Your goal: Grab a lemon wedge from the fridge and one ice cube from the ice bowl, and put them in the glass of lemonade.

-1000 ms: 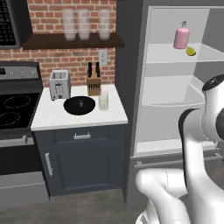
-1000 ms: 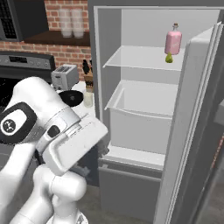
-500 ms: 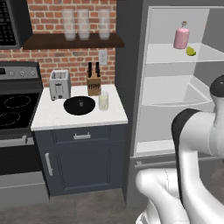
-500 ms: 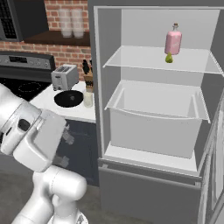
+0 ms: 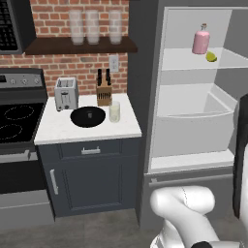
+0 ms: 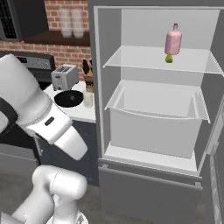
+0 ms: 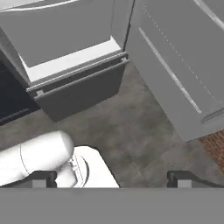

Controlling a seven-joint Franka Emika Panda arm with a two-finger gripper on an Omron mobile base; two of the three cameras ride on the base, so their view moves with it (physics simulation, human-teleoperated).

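Left base view. The fridge (image 5: 193,97) stands open, white interior exposed. The lemon wedge (image 5: 211,57) lies on the upper shelf, just beside a pink bottle (image 5: 201,40) and to its right. On the counter (image 5: 58,131) the ice bowl (image 5: 87,116) sits near the front, with the glass of lemonade (image 5: 114,112) just beside it on the right; a toaster (image 5: 66,93) and a knife block (image 5: 103,90) stand behind. Risk, in my judgement: the wedge is small and close to the bottle, so a reach that drifts towards the bottle could tip it or push the wedge deeper along the shelf.

Right base view. The wedge (image 6: 169,58) appears directly in front of the bottle's (image 6: 173,40) base, the two near touching. The shelf is high and the arm's white links hang low and well apart from it. A long swing upward is called for, and I judge the shelf edge and the open door at the right margin to be the likely points of collision.

Hand view. The camera looks down at the floor, the fridge's lower drawer front (image 7: 78,89) and the open door panel (image 7: 183,65). The gripper (image 7: 112,178) shows its two fingertips set far apart at the bottom, jaws spread wide, nothing between them and nothing touched. The hand points away from the wedge, so a hasty re-aim is a further hazard.
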